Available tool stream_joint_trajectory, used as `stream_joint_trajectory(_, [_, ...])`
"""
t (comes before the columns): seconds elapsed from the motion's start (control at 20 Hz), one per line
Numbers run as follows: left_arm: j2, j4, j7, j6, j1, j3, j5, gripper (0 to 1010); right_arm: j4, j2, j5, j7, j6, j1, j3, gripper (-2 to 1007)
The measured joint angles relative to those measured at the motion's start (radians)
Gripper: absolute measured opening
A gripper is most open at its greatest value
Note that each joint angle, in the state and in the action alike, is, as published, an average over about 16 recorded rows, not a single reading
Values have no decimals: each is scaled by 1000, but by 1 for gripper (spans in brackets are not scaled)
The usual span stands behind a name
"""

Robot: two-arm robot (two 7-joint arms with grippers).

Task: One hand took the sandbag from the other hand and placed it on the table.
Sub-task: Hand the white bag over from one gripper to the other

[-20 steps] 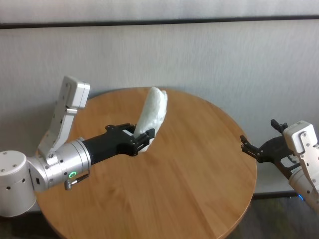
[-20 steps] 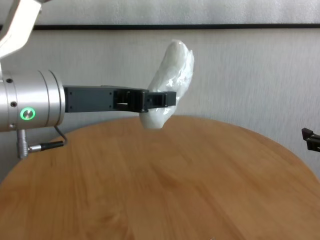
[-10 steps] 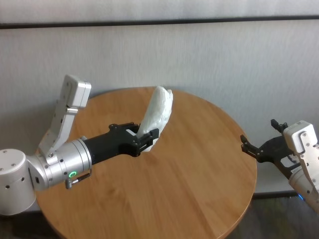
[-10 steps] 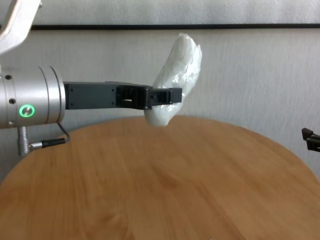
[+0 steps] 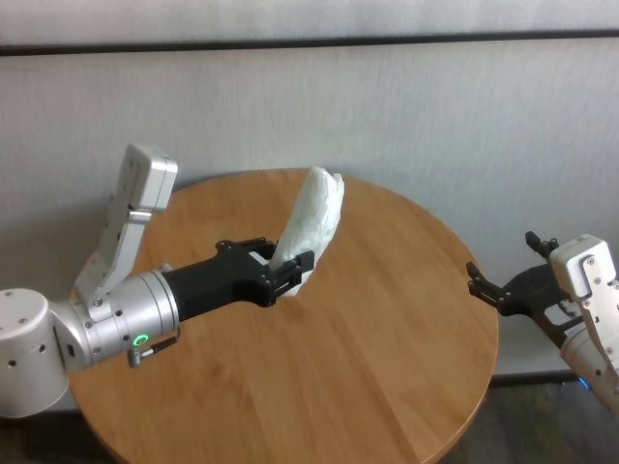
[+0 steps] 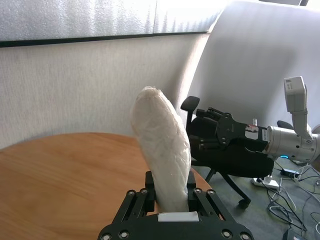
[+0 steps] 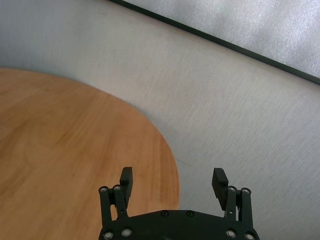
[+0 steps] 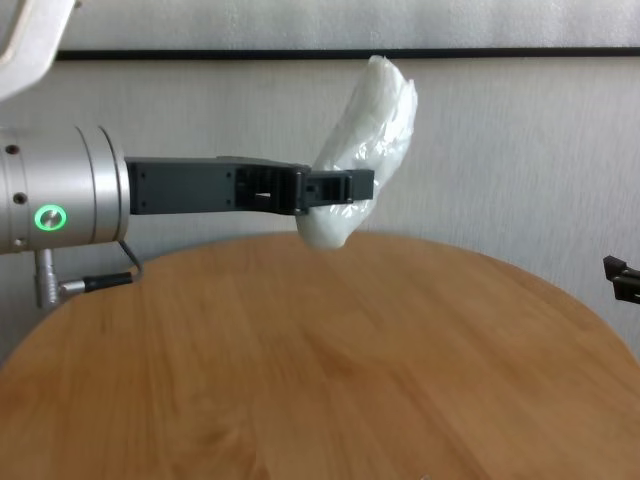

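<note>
Worktop (image 5: 368, 348) round, light wood, bare beneath arms. Grey wall (image 5: 435, 116) behind; black office chair (image 6: 220, 150) visible beyond worktop edge in left wrist view. Left gripper (image 5: 286, 274) over worktop middle, fingers clamped on lower end of sandbag (image 5: 314, 217); bag held aloft, tilted upright, clear of wood. Right gripper (image 5: 484, 287) off worktop's right edge, fingers spread wide, holding nothing. Open gap between grippers. Versus a second ago: left gripper and bag shifted slightly rightward; right gripper unmoved.
</note>
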Motion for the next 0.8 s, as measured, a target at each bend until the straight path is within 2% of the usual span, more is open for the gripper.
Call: stream_joint_trajectory(0.8, [32,-23,-41,-39,-5,36,-45,360,0,0,0,0,0,0,0,1001])
